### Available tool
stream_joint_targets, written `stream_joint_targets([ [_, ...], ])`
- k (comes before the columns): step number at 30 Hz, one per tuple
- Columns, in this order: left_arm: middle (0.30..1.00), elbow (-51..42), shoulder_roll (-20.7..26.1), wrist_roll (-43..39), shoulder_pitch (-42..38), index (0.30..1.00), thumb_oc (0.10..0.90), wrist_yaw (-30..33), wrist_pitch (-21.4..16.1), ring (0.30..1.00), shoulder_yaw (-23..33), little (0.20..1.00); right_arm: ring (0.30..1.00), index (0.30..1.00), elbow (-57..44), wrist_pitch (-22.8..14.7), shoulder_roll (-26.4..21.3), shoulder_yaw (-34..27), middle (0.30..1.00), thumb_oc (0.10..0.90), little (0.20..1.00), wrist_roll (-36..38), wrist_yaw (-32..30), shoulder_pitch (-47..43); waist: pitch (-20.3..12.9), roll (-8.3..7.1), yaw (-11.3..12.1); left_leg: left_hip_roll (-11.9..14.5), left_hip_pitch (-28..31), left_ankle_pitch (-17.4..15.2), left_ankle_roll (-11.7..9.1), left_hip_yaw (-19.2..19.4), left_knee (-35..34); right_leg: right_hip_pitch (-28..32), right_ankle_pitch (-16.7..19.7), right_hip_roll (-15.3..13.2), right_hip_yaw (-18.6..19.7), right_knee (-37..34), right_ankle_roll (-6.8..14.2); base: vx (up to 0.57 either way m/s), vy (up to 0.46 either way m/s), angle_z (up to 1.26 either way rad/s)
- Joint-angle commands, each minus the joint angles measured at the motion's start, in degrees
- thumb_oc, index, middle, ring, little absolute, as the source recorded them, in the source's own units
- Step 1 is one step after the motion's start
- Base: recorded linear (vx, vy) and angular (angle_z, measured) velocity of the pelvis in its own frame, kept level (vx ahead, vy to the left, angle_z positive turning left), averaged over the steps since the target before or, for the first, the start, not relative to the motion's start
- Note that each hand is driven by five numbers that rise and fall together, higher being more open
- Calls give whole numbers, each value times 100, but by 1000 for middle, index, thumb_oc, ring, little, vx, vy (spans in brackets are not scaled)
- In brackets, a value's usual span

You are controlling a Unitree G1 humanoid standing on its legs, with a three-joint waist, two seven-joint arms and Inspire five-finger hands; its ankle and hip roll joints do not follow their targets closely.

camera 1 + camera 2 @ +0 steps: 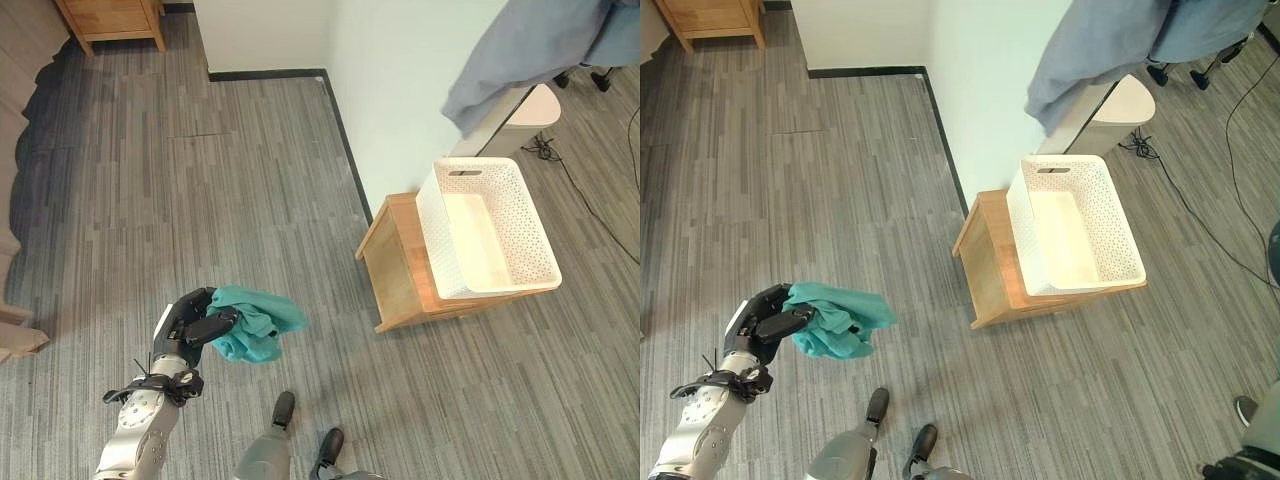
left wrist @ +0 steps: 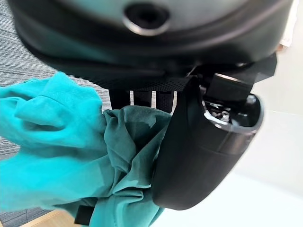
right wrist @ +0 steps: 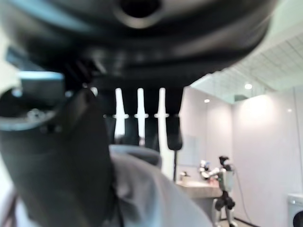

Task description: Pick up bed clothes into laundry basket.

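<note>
Left eye view shows our left hand point(image 1: 192, 325) clenched on the bunched teal garment point(image 1: 255, 323) above the floor, clear for carrying to the white laundry basket point(image 1: 520, 225), while our right hand point(image 3: 71, 156) grips a grey cloth point(image 3: 151, 198).

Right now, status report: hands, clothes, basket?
Left robot hand shut on teal garment. Right robot hand shut on grey cloth, held high. Laundry basket on wooden stand, nothing inside. Floor between unobstructed.
</note>
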Motion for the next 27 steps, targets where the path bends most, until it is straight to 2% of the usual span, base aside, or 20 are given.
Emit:
stream_joint_targets([
  [1, 300, -726, 515, -224, -132, 300, 400, -118, -475, 300, 194, 300, 300, 300, 456, 167, -412, 486, 300, 400, 300, 150, -529, -1285, -537, -256, -93, 252, 59, -217, -320, 135, -76, 57, 151, -770, 148, 14, 757, 9, -15, 13],
  [5, 300, -741, 582, -264, -148, 300, 400, -111, -499, 300, 230, 300, 300, 300, 501, 222, -539, 497, 300, 400, 300, 195, -538, -1325, -500, -159, -117, 233, 19, -193, -330, 77, -76, 16, 131, -765, 182, 14, 732, 20, -23, 12],
  [8, 300, -769, 614, -268, -198, 300, 400, -47, -539, 300, 265, 300, 300, 300, 354, 133, -594, 193, 300, 400, 300, 799, -649, -1300, -493, -69, -130, 232, 17, -188, -339, 60, -79, 2, 96, -751, 204, 14, 715, 36, -30, 8],
  [21, 300, -872, 632, -252, -210, 300, 400, -71, -498, 300, 184, 300, 300, 300, 565, 147, -749, 292, 300, 400, 300, 982, -464, -1277, -476, 42, -243, 236, 68, -182, -366, -19, -79, 55, 15, -724, 226, 14, 669, 6, -13, 3],
  [24, 300, -889, 675, -250, -242, 300, 400, -74, -520, 300, 191, 300, 300, 300, 621, 179, -777, 296, 300, 400, 300, 902, -466, -1259, -420, 125, -264, 216, 23, -160, -369, -35, -79, 2, 27, -740, 248, 14, 660, -12, 2, 1],
  [27, 300, -848, 823, -283, -283, 300, 400, -65, -576, 300, 278, 300, 300, 300, 548, 191, -814, 243, 300, 400, 300, 866, -516, -1234, -323, 272, -287, 192, -75, -126, -377, -4, -79, -129, 40, -753, 336, 14, 646, -45, 5, 4],
])
